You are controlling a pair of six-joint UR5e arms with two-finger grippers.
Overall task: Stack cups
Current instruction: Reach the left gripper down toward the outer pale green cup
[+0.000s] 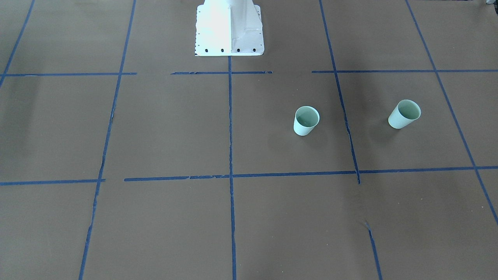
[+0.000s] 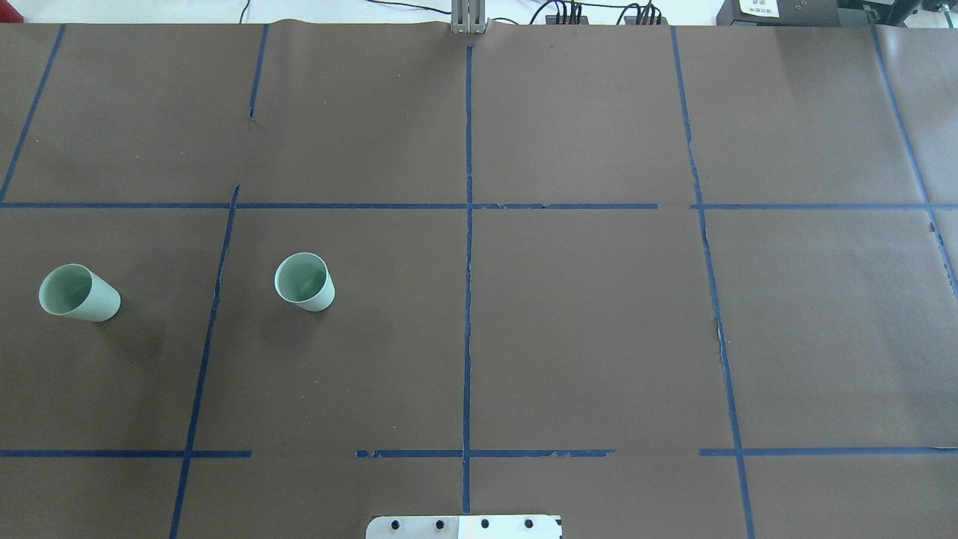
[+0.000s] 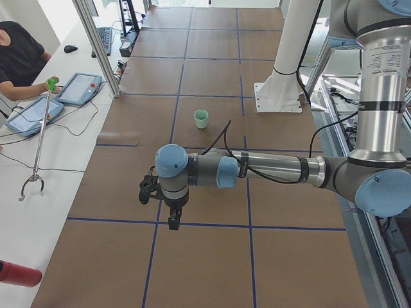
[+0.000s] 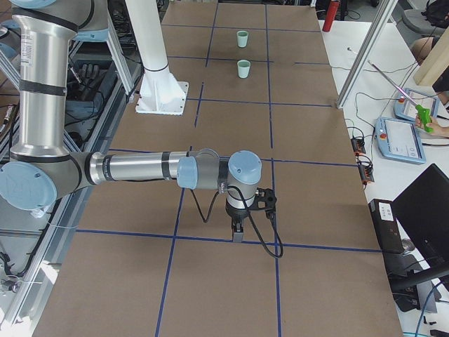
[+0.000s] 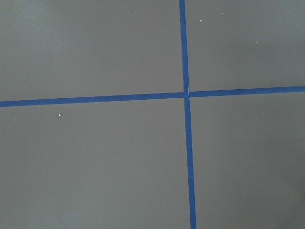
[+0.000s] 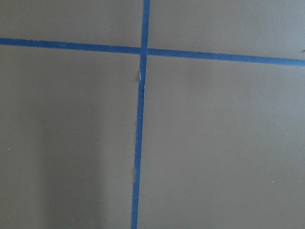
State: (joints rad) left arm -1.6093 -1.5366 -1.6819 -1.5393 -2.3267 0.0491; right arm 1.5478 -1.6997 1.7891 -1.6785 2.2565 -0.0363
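Two pale mint-green cups stand upright and apart on the brown table, on the robot's left half. One cup (image 2: 304, 281) (image 1: 306, 121) (image 3: 201, 118) (image 4: 243, 69) is nearer the middle. The other cup (image 2: 78, 293) (image 1: 404, 114) (image 4: 242, 38) is near the left end. My left gripper (image 3: 173, 222) hangs over the table's left end, seen only in the exterior left view. My right gripper (image 4: 237, 234) hangs over the right part, far from the cups. I cannot tell whether either is open or shut. Both wrist views show only table.
Blue tape lines (image 2: 468, 224) divide the brown table into squares. The white robot pedestal (image 1: 229, 31) stands at the table's robot side. Tablets (image 3: 80, 88), cables and a grabber stick (image 3: 38, 138) lie on the operators' side bench.
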